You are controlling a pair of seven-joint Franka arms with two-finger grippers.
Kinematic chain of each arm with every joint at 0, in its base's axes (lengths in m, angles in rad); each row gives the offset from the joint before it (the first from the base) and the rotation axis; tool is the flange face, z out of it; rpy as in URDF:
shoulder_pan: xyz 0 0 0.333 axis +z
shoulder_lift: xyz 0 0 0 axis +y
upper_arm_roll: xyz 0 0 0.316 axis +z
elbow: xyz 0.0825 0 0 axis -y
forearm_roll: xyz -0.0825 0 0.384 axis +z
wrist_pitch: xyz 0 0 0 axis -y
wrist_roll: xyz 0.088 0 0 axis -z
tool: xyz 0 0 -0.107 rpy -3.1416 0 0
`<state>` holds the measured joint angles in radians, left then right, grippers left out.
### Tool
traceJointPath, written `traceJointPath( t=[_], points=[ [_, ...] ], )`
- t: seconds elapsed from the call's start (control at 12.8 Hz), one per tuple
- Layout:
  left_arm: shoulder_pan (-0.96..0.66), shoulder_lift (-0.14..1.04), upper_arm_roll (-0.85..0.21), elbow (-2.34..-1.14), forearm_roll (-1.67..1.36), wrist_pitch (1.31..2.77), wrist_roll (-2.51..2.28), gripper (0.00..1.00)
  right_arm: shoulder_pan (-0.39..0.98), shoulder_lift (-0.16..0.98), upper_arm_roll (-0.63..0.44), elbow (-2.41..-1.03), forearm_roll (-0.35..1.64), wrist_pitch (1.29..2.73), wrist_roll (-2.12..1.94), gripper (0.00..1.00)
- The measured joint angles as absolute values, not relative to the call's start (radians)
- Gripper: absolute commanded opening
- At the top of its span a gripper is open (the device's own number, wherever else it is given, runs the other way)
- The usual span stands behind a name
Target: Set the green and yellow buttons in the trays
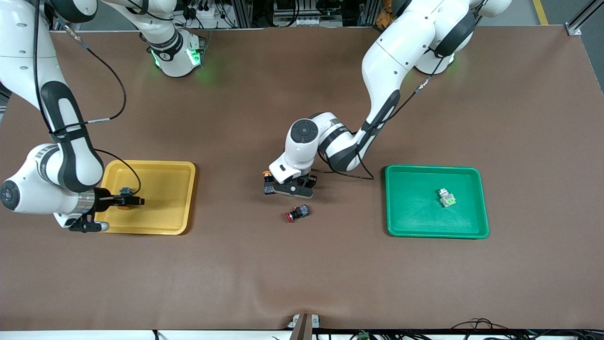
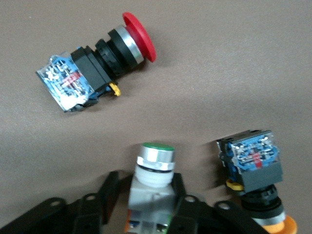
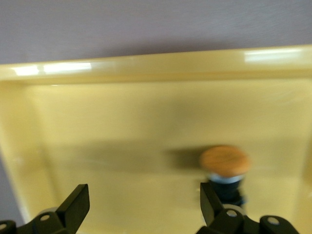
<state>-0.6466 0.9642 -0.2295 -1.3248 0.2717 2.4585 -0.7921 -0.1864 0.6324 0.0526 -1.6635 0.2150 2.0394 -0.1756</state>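
Observation:
My left gripper (image 1: 291, 188) is low at the table's middle, closing on a whitish-grey green button (image 2: 155, 168) that shows between its fingers in the left wrist view (image 2: 147, 191). A yellow-capped button (image 1: 267, 181) lies beside it on the table and also shows in the left wrist view (image 2: 256, 180). A second green button (image 1: 446, 198) lies in the green tray (image 1: 410, 222). My right gripper (image 1: 134, 201) is open and empty over the yellow tray (image 1: 165, 217). Another yellow-capped button (image 3: 225, 165) lies in that tray (image 3: 146, 122) beside one of its fingers (image 3: 212, 204).
A black switch with a red cap (image 1: 297, 213) lies on the table, nearer to the front camera than my left gripper; it also shows in the left wrist view (image 2: 97, 68). The brown table mat (image 1: 302, 274) has a small ridge at its front edge.

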Motion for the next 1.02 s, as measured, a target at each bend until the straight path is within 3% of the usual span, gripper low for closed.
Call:
traceJointPath(
  t=[0.39,0.7,1.02],
  points=[
    [-0.627,0.930,-0.223,-1.294,0.272,2.435,-0.889,0.00,-0.101,0.616,0.056,-1.605,0.215,1.964,0.019,1.00],
    [-0.525,0.770,-0.226,-1.284,0.268,2.209,-0.894,0.00,-0.020,0.575,0.071,-1.604,0.217,1.943,0.120,1.00],
    [-0.381,0.630,-0.242,-1.405,0.229,2.110,-0.880,0.00,0.129,0.555,0.086,-1.604,0.222,2.008,0.212,1.00]
  ],
)
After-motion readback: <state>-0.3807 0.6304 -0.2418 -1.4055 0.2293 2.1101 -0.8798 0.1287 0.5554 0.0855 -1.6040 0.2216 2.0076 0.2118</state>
